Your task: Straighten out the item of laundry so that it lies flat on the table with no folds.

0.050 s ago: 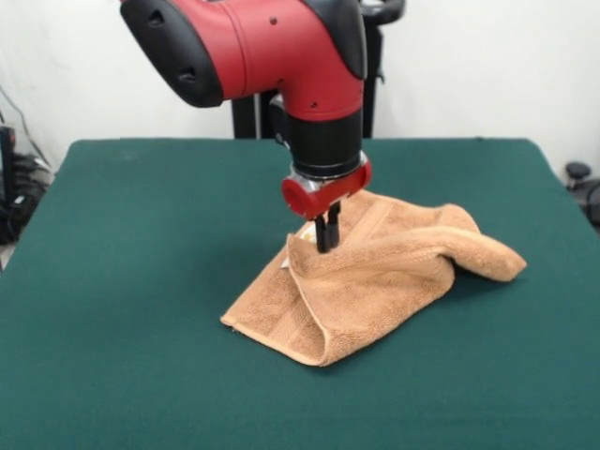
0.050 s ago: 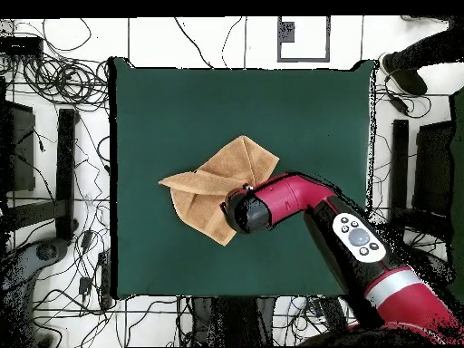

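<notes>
towel [image 1: 375, 281]: crumpled mid-table [image 1: 141, 309], layers folded over, long axis running diagonally | gripper [image 1: 327, 246]: directly above towel's raised fold, tips down at the cloth, jaws drawn close, seemingly pinching that edge | next: probably lift and pull outward along long axis

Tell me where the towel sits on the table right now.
In the front view the towel lies crumpled and folded a little right of the middle of the green table, directly under the tool, whose tips reach its upper folded edge.
</notes>
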